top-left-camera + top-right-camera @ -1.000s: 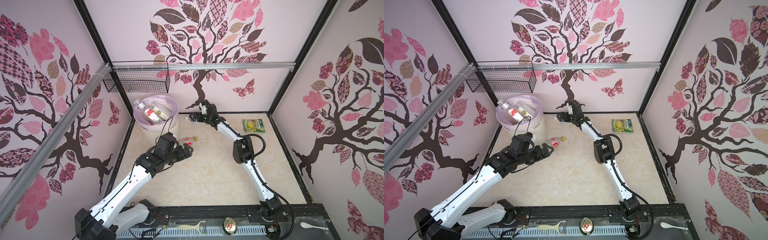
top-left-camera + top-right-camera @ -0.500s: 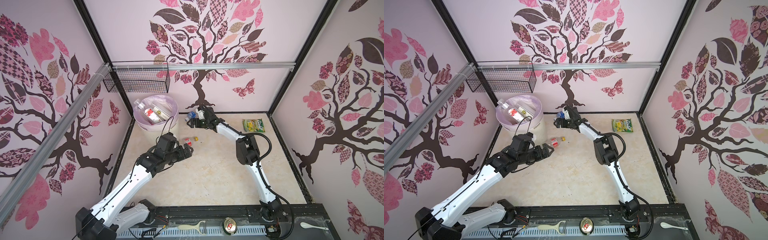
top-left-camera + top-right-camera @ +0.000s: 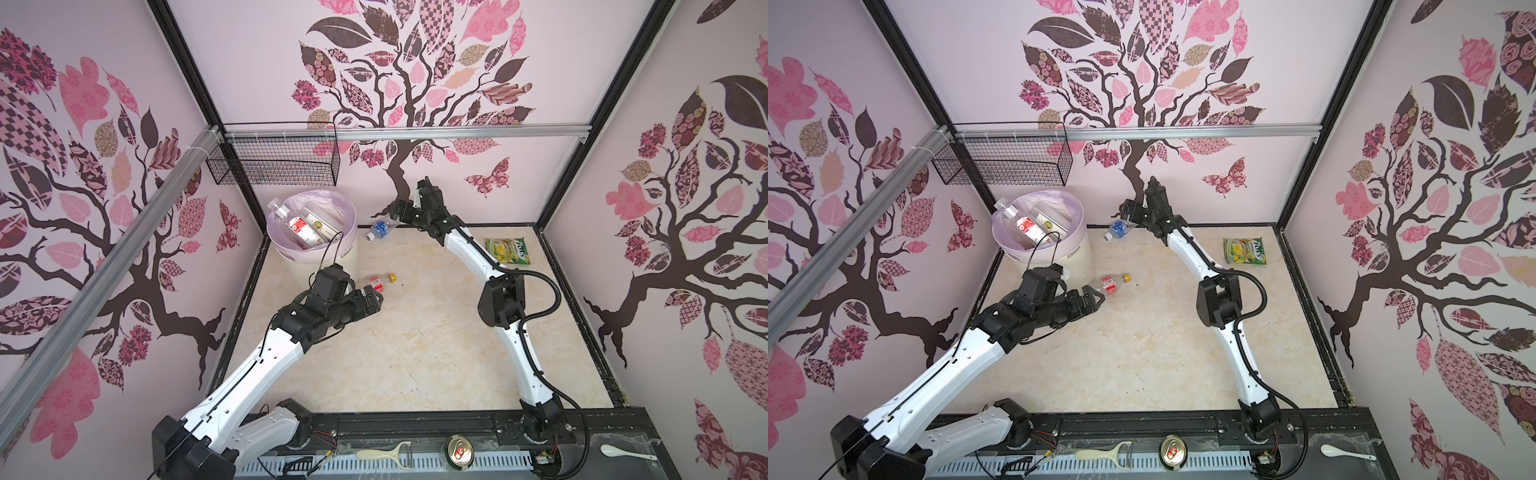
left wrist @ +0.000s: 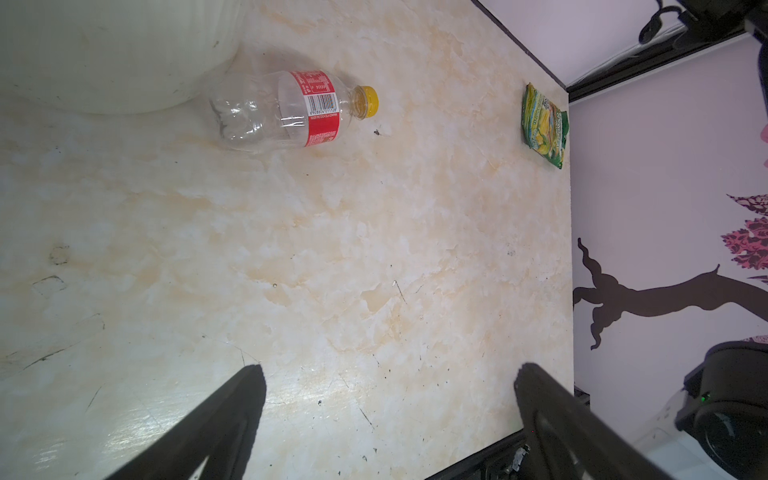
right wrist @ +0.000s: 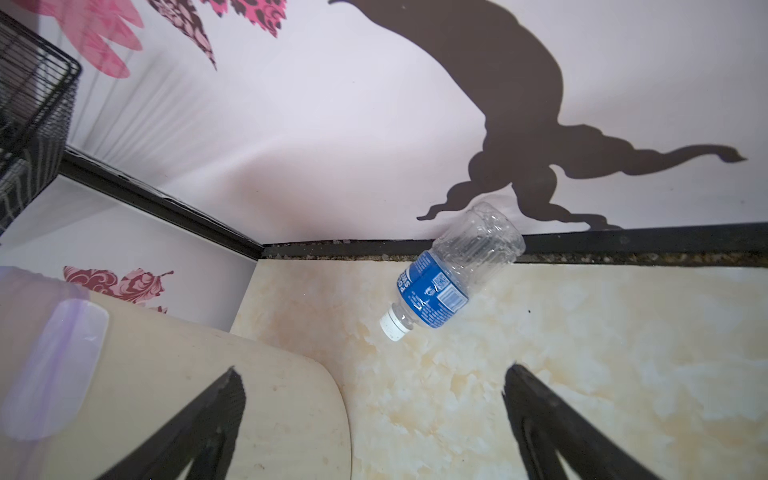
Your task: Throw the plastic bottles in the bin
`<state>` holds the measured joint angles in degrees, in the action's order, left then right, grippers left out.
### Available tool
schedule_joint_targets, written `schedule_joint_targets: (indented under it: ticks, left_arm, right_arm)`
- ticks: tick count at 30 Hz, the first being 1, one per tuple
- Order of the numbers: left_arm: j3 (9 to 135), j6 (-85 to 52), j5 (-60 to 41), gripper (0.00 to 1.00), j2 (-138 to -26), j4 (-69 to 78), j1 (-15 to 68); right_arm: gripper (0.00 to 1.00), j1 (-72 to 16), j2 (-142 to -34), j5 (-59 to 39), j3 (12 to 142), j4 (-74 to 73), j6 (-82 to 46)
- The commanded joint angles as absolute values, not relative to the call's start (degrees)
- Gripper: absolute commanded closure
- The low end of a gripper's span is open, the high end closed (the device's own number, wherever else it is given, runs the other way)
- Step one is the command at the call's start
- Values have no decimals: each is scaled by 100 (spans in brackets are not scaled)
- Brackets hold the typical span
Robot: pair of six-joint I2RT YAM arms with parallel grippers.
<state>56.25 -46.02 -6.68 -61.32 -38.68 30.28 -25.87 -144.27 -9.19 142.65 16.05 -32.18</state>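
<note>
The cream bin (image 3: 348,254) (image 3: 1080,254) with its lilac liner stands at the back left and holds a red-labelled plastic bottle and a white carton. A clear bottle with a red label and yellow cap (image 3: 380,282) (image 3: 1115,282) (image 4: 291,110) lies on the floor beside the bin. My left gripper (image 3: 374,296) (image 3: 1095,297) (image 4: 388,370) hovers just short of it, open and empty. A blue-labelled bottle (image 3: 380,228) (image 3: 1119,228) (image 5: 440,286) lies with its base at the back wall. My right gripper (image 3: 395,210) (image 3: 1125,208) (image 5: 372,370) stands open above it, holding nothing.
A green-yellow snack packet (image 3: 508,250) (image 4: 544,124) lies at the back right. A black wire basket (image 3: 274,166) hangs on the back wall above the bin. A drink can (image 3: 458,453), a peeler (image 3: 384,453) and a spoon (image 3: 627,451) lie on the front rail.
My right gripper has shifted a little right and up along the back wall, over the blue-labelled bottle. The left arm has stayed put.
</note>
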Motion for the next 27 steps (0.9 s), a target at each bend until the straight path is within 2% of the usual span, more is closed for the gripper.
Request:
schedule_joint_targets:
  ticks: [1, 8, 27]
  left_arm:
    - [5799, -4487, -527, 2, -6107, -3926, 3004]
    - [6128, -4508, -274, 2, -6184, -4061, 3006]
    - [5555, -5378, 346, 2, -5195, -4491, 2977]
  right_arm:
    - [0, -2651, -14729, -650, 14335, 1981, -3390]
    - [0, -2754, -14733, -1281, 14091, 1891, -3694]
    - [0, -3901, -15233, -2002, 14416, 1644, -4278]
